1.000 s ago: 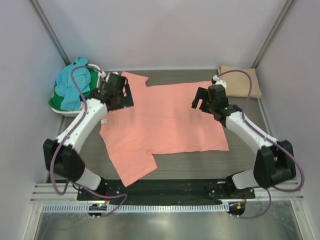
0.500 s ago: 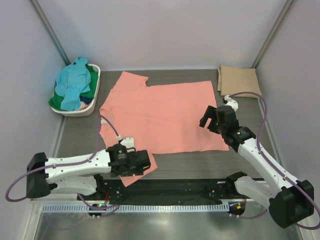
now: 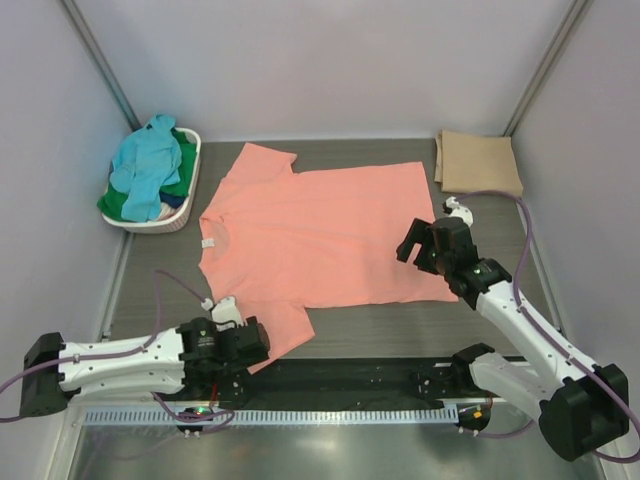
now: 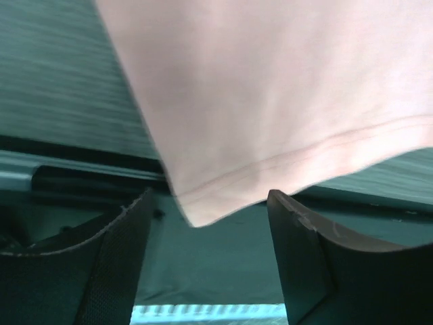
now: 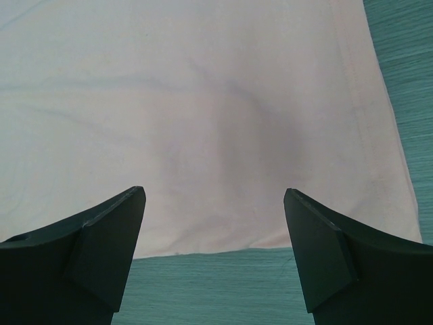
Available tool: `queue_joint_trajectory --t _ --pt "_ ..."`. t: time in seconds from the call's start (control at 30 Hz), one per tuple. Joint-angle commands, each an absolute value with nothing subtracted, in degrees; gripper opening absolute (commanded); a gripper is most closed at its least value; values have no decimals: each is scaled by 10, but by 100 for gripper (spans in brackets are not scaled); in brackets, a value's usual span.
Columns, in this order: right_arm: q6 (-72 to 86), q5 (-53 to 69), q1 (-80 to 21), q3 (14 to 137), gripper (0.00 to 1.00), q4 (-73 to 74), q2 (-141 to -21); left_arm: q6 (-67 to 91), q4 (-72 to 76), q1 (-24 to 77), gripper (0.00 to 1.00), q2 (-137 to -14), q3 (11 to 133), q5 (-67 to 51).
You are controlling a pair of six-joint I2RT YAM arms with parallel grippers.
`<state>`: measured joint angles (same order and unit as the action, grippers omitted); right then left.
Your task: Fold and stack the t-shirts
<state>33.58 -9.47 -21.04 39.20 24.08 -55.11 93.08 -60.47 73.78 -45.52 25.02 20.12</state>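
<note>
**Open jaws at the low sleeve, shirt flat across the table**

The salmon-pink t-shirt (image 3: 320, 225) lies spread flat in the middle of the table (image 3: 380, 332). Its collar is toward the left of the overhead frame and its hem toward the right, so its long axis runs left to right. One sleeve points to the upper left; the lower sleeve (image 3: 285, 328) angles down toward the bottom left, its tip close to the black rail there.

The left gripper (image 3: 258, 342) sits low at the bottom left, right at that sleeve. In its wrist view the left gripper (image 4: 210, 196) has its fingers parted and nothing pinched; the sleeve corner (image 4: 203, 203) dips just into the gap between them (whether cloth and pads touch cannot be told).

The right gripper (image 3: 410, 245) hangs over the lower right of the shirt, near the hem end. In its wrist view the right gripper (image 5: 214, 193) is spread wide and grips nothing. The salmon cloth (image 5: 203, 101) fills the space ahead, with one edge running just below the fingertips and a stitched edge down the right of the frame.

The next move likely turns on the lower sleeve. It lies straight ahead of the left jaws, and the left arm is far nearer it than the right; a fold would carry it up the frame onto the shirt's body, across the long axis. The right arm is better placed for the hem end.

A tan t-shirt (image 3: 478, 162) lies folded at the upper right, only a narrow gap from the salmon one. The laundry basket (image 3: 190, 210) at the upper left holds a light blue shirt (image 3: 145, 165) over green cloth.
</note>
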Motion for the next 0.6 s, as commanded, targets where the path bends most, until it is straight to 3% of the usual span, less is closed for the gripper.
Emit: queue_joint_trajectory --t 0.0,0.23,0.4,0.47,0.57 --pt "336 -98 -213 386 89 229 -545 991 -443 739 70 -436 171 201" --pt "366 -199 -208 376 92 279 -539 969 -416 740 53 -446 162 197" --pt "416 -178 -141 337 90 293 -491 945 -441 740 18 -462 191 213" --pt "429 -167 -116 321 87 303 -470 940 -475 740 8 -461 212 228" --pt "459 -153 -87 302 86 317 -468 932 -516 739 2 -443 234 251"
